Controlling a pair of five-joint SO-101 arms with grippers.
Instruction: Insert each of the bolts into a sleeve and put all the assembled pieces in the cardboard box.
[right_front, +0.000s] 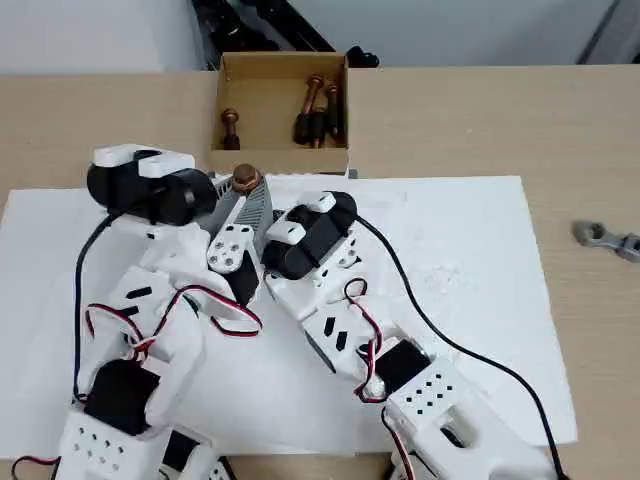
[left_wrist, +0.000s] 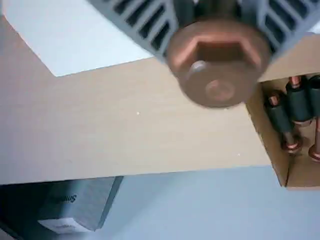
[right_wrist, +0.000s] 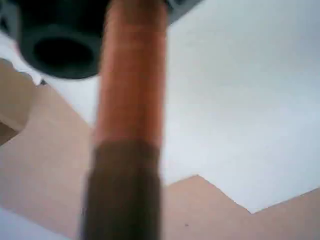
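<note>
Left pincer (left_wrist: 216, 22) clenches the bolt (left_wrist: 217, 65) behind its head; the box (right_front: 280, 160) lies just ahead. Right pincer (right_front: 272, 222) sits close alongside, grip impossible to tell.

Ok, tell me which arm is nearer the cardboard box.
Left. The left gripper holds a bolt at the cardboard box's front wall; the right arm sits farther back over the white sheet.

A workshop bench: wooden table (right_front: 100, 110), white foam sheet (right_front: 450, 230), stray wrench (right_front: 605, 238).
</note>
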